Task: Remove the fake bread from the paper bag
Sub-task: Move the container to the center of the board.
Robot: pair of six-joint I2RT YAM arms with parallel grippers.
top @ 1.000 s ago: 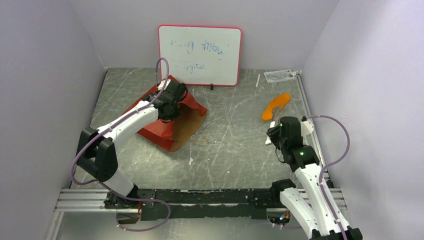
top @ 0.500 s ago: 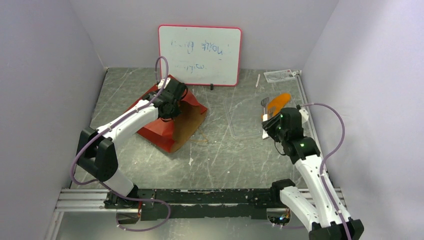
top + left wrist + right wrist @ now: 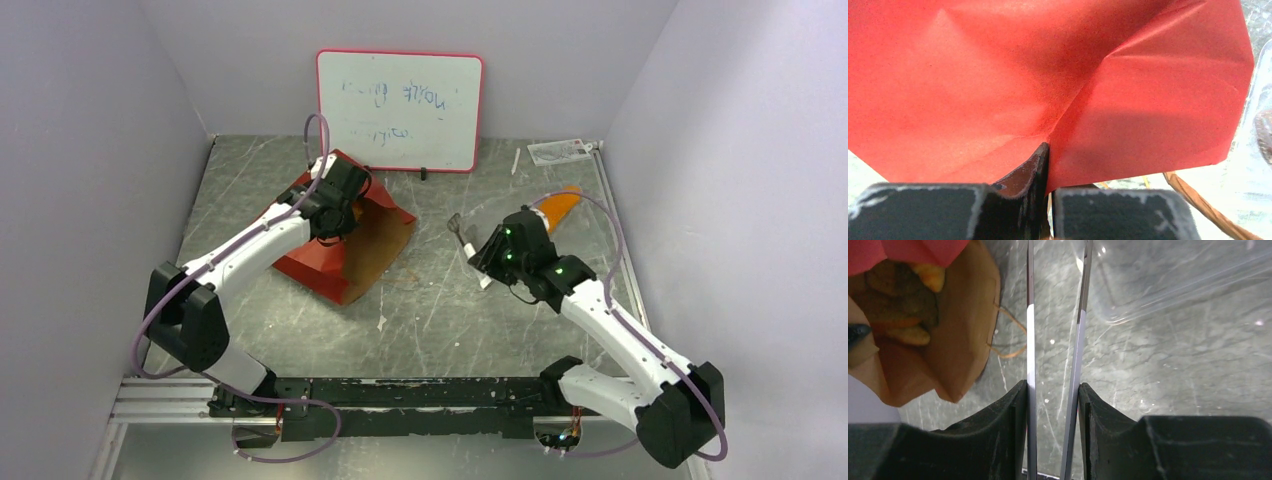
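Note:
The paper bag point(image 3: 350, 245) lies on its side at the left of the table, red part up and brown mouth facing right. My left gripper point(image 3: 338, 210) is shut on a fold of its red paper point(image 3: 1128, 115). In the right wrist view the open mouth point(image 3: 963, 325) shows fake bread inside: orange pieces point(image 3: 930, 272) and a dark brown piece point(image 3: 900, 297). A long orange loaf point(image 3: 560, 205) lies on the table at the right, partly behind my right arm. My right gripper point(image 3: 482, 258) is shut on metal tongs point(image 3: 1030, 340), whose tips point(image 3: 457, 222) point toward the bag, still apart from it.
A clear plastic tray point(image 3: 1173, 280) lies on the table under and right of the right gripper. A whiteboard point(image 3: 400, 110) leans on the back wall, with a printed card point(image 3: 560, 150) at the back right. The bag's cord handle point(image 3: 1008, 335) trails on the table.
My right arm has swung left from beside the orange loaf toward the bag, carrying the tongs. My left gripper still holds the bag and has barely moved.

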